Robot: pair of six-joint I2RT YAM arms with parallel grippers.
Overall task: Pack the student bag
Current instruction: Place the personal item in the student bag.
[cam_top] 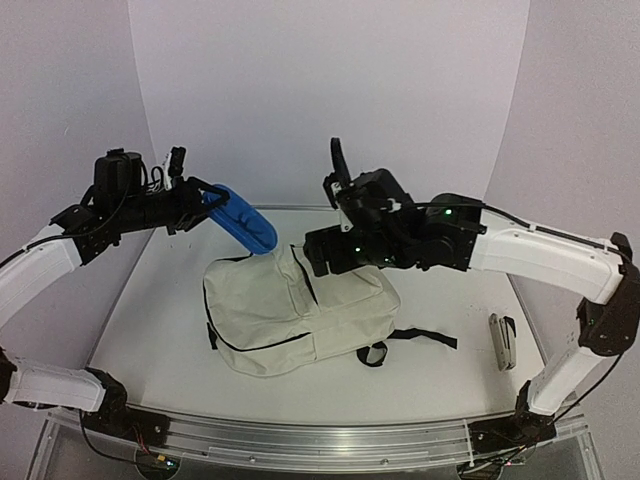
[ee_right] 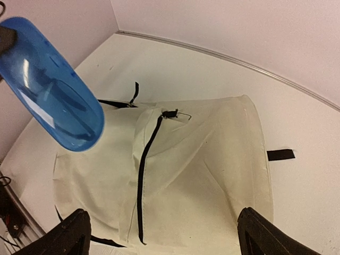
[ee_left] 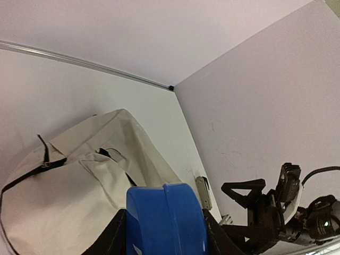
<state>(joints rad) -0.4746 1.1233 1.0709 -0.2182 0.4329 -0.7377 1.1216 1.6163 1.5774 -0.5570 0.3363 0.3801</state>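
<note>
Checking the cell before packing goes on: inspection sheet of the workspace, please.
Surface: white table, nothing spilled.
Job's things: student bag lying mid-table.
Clutter: grey stapler-like item right of the bag, apart from it.
Grippers: left gripper jaws shut on blue case, held above the bag; right gripper jaws open, empty, over the bag.
Cables: wires at near-left rail.
Surroundings: pale walls.

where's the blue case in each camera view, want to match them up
Top external: blue case left of centre, just above the student bag's upper-left edge.
Left wrist: bottom centre, right by the lens.
Right wrist: top left corner.
Shared landmark: the cream student bag, visible in all three.
</note>
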